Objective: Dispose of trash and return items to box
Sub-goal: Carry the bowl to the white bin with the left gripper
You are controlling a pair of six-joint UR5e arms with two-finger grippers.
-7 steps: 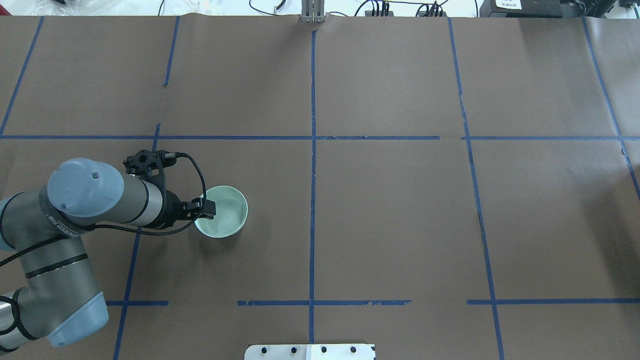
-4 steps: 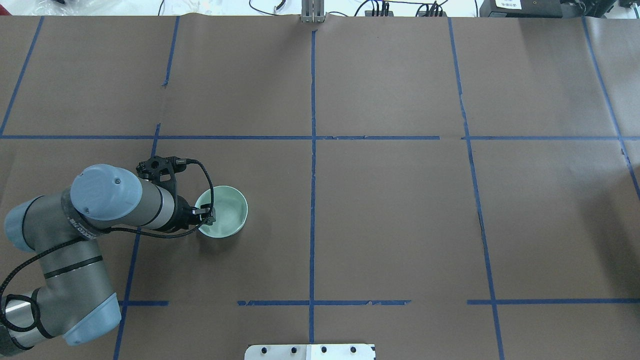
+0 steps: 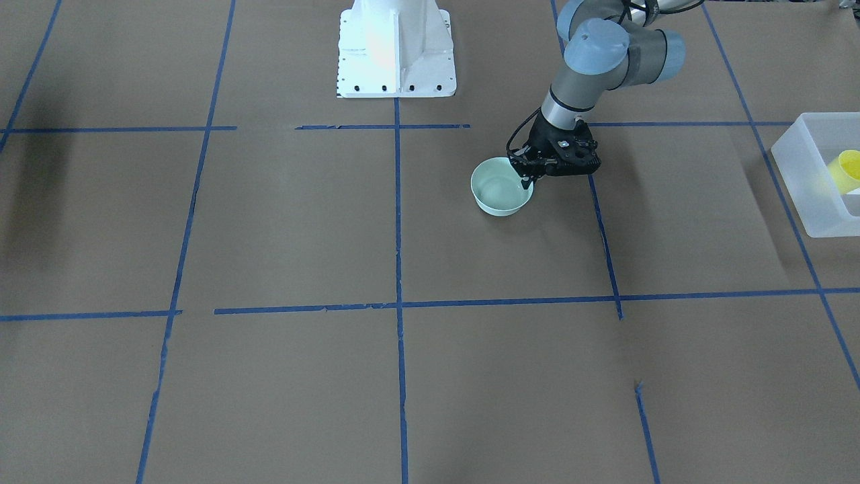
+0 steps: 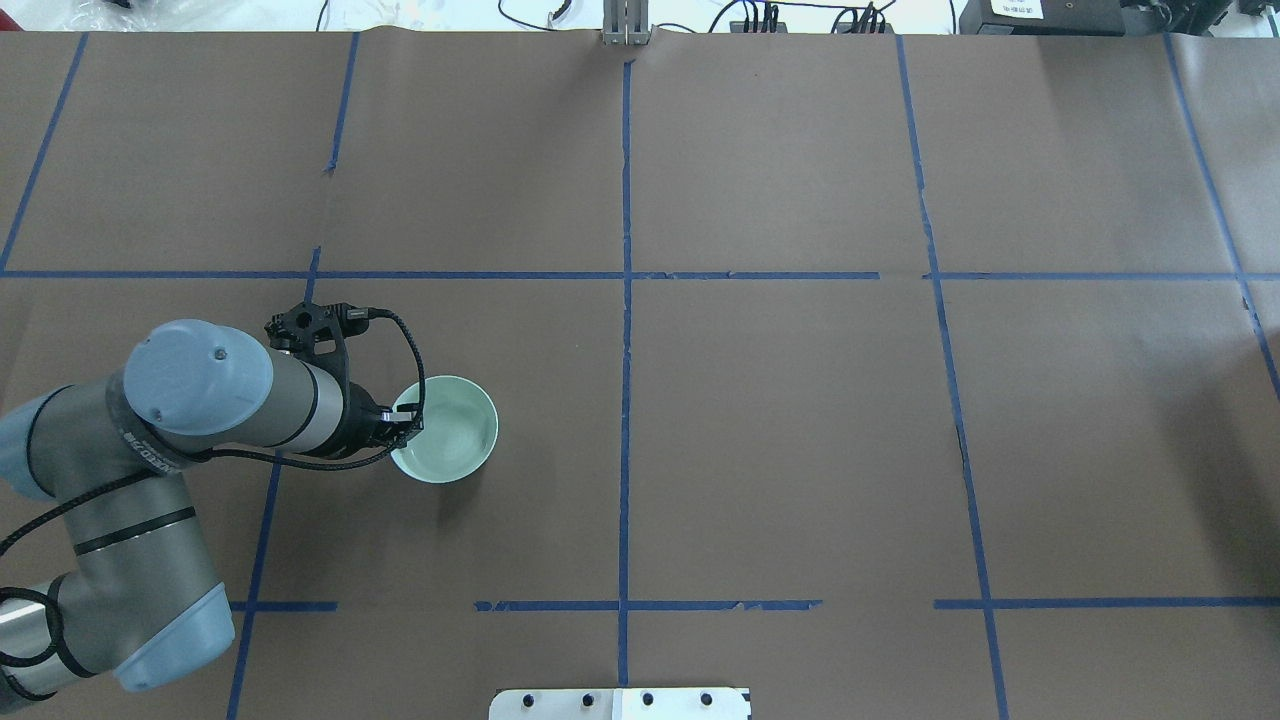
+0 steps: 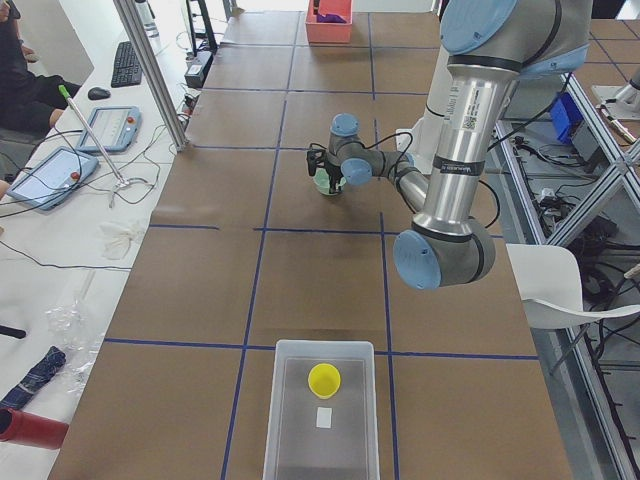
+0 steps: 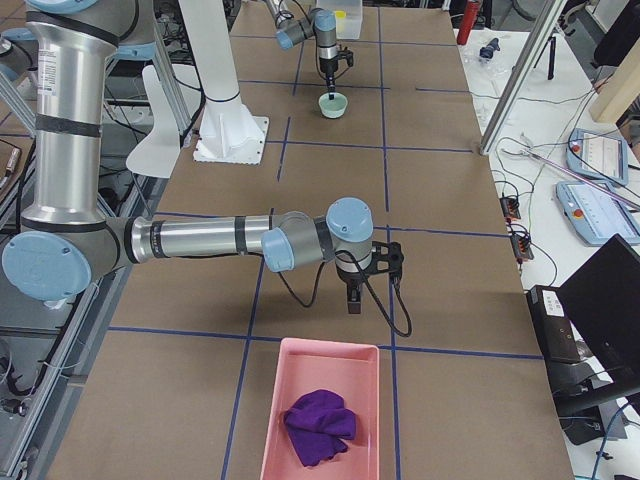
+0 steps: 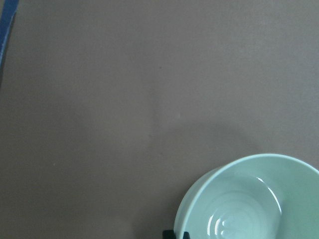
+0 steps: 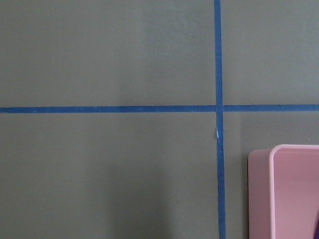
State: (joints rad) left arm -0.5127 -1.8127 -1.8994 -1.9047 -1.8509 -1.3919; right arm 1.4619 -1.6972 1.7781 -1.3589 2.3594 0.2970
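Grip is the change: the left gripper (image 4: 408, 424), spread above the bowl (image 4: 455, 445) a second ago, now pinches its near rim at lower left of the overhead view; the bowl looks slightly shifted, probably starting to lift; carrying can likely begin. The box (image 3: 798, 185) sits at the front-facing view's right edge, well apart, yellow cup (image 3: 848, 168) already inside; its wall must be cleared. The right gripper (image 6: 352, 297) hangs near a pink tray (image 6: 275, 400) holding a purple cloth (image 6: 318, 425); spread or closed, I cannot tell.
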